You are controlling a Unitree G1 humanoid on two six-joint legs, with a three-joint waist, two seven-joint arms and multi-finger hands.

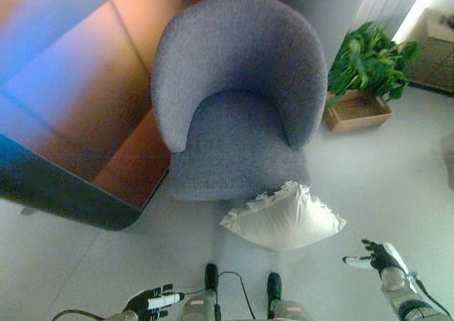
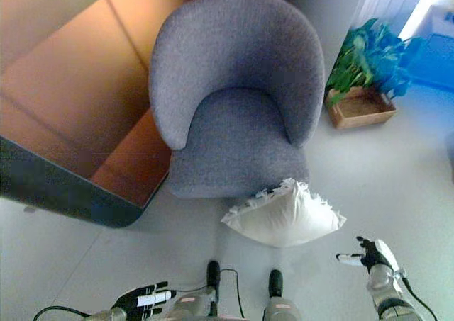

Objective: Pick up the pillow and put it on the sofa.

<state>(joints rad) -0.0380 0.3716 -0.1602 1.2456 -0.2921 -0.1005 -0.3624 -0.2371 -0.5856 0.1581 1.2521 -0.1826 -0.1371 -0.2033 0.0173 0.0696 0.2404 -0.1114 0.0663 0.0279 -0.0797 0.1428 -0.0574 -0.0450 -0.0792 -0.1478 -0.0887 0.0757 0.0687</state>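
A white pillow (image 1: 284, 218) with frilled edges lies on the floor against the front of a grey armchair (image 1: 237, 101), the sofa. The seat of the armchair holds nothing. My left hand (image 1: 150, 302) is low at the bottom left, fingers relaxed and open, well left of the pillow. My right hand (image 1: 376, 256) is at the bottom right, open, a short way right of and below the pillow. Neither hand touches the pillow.
A green plant in a wooden box (image 1: 362, 87) stands to the right of the armchair. A brown wooden panel with a dark edge (image 1: 78, 144) runs along the left. Light floor (image 1: 397, 179) lies to the right of the pillow.
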